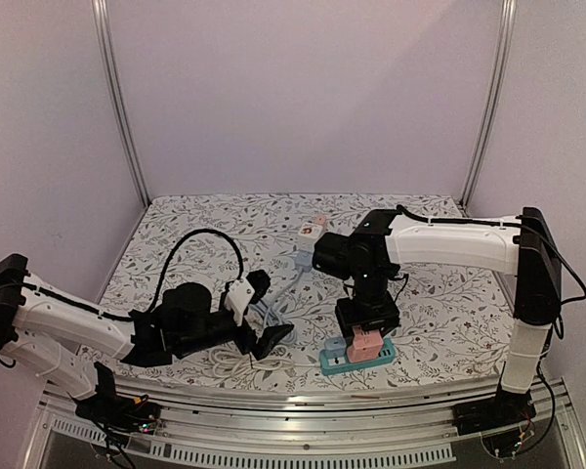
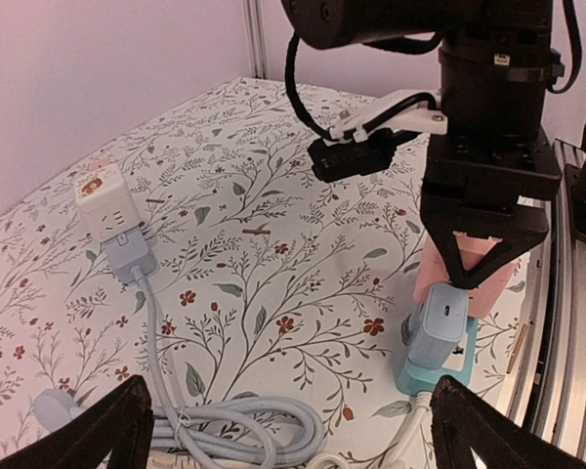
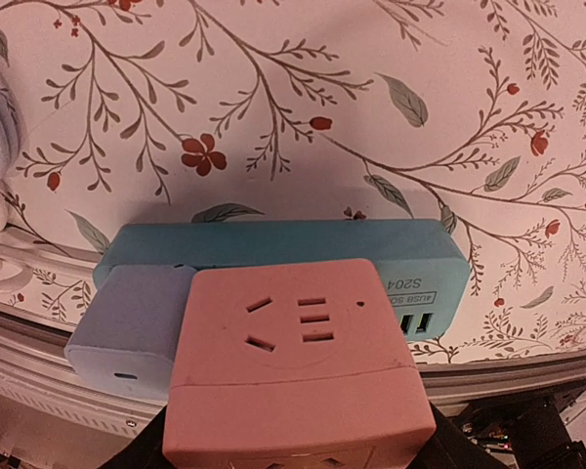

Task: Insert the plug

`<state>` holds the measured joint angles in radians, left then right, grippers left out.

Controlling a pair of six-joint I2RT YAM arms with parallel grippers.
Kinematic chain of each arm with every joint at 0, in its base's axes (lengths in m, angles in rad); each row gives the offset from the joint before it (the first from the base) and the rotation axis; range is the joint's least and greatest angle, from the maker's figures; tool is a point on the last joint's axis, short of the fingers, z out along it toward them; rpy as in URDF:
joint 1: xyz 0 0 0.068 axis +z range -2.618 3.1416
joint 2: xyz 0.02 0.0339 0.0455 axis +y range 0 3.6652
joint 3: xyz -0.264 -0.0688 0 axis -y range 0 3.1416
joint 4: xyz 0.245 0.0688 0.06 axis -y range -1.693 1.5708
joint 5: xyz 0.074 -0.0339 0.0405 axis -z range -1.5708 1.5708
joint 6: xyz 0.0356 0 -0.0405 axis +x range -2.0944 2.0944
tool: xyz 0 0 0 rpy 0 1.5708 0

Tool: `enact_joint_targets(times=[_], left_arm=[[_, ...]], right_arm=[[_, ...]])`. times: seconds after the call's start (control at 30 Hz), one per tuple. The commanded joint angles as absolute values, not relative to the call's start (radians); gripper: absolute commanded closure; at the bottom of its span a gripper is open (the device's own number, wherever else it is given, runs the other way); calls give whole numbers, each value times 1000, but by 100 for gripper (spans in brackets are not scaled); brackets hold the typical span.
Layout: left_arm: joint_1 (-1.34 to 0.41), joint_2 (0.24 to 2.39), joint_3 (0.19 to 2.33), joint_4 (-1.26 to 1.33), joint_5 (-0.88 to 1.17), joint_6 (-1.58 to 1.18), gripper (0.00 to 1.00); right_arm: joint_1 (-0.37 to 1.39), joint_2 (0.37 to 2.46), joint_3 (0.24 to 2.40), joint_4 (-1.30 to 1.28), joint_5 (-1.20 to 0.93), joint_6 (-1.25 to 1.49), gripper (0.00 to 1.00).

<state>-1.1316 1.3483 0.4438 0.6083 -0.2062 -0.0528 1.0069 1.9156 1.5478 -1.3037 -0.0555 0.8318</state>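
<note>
A pink cube plug (image 1: 365, 342) is held in my right gripper (image 1: 366, 327), which is shut on its sides. It stands upright on or just over the teal power strip (image 1: 356, 360) at the front edge of the mat. In the right wrist view the pink plug (image 3: 298, 362) covers the middle of the strip (image 3: 273, 249), right beside a light blue charger (image 3: 127, 327) plugged into the strip's end. Its prongs are hidden. My left gripper (image 1: 269, 311) is open and empty, low over a coiled cable (image 2: 234, 420), left of the strip (image 2: 435, 371).
A white cube adaptor (image 2: 103, 200) with a grey-blue plug and cable lies further back on the floral mat (image 1: 439, 313). The metal rail (image 1: 303, 401) runs along the front edge just in front of the strip. Purple walls enclose the sides.
</note>
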Motion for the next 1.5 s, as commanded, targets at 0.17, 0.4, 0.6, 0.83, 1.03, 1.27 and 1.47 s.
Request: enact_joint_targets(times=[0.17,0.4,0.6,0.83,1.03,1.27,1.47], left_arm=[[-1120,1345,432,623,-197,-48,2],[-1120,1344,431,624,-197,-49,2],[-1120,1344,430,626,-196,-48,2],[-1120,1344,429,629,-193,-48,2],[-1120,1344,429,629,-192,-49,2],[-1120,1344,429,629,-192,-48,1],[-1120,1345,430,629,-189,-49,2]], right_arm=[[1007,1935,1549,-1300,-73,808,82],[1007,1898,1541,-1284,-77,816,60],[1007,1883,1530,-1269,-79,815,35],[1008,1853,1530,-1273,-65,820,24],[1010,1838,1537,-1282,-59,819,24],[1015,1829,1572,-1319,-26,800,27],[1016,1792,1586,-1364,81,784,30]])
